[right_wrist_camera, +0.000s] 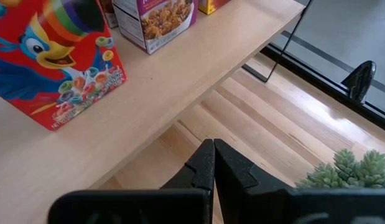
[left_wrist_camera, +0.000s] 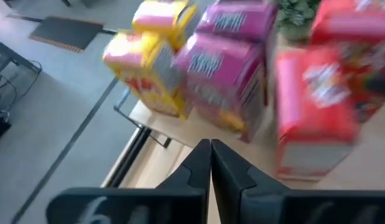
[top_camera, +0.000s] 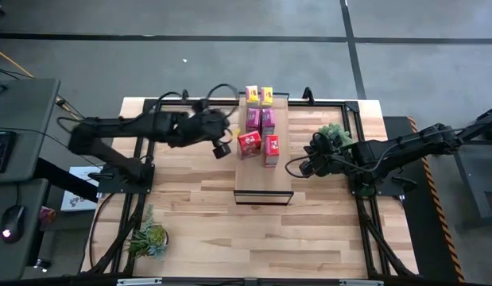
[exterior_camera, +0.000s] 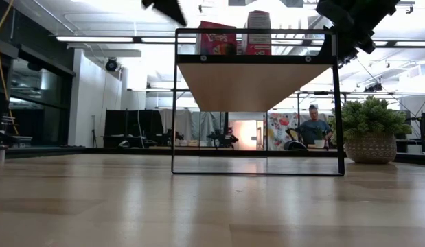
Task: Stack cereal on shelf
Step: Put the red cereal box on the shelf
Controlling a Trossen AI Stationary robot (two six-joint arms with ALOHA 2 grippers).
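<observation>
Six cereal boxes stand upright on the far three quarters of the shelf (top_camera: 263, 176): two yellow (top_camera: 259, 96) at the far end, two pink (top_camera: 261, 121) in the middle, two red (top_camera: 259, 146) nearest. My left gripper (top_camera: 222, 149) hovers shut and empty just off the shelf's left edge, beside the left red box (left_wrist_camera: 313, 112). In its wrist view the fingertips (left_wrist_camera: 211, 146) point at the pink boxes (left_wrist_camera: 226, 74). My right gripper (top_camera: 297, 168) waits shut and empty off the shelf's right edge, near the right red box (right_wrist_camera: 52, 59).
One potted plant (top_camera: 335, 133) stands right of the shelf, close to my right arm, and another (top_camera: 150, 237) sits near the table's near left corner. The near quarter of the shelf board is bare. A person (exterior_camera: 314, 129) sits in the room beyond the table.
</observation>
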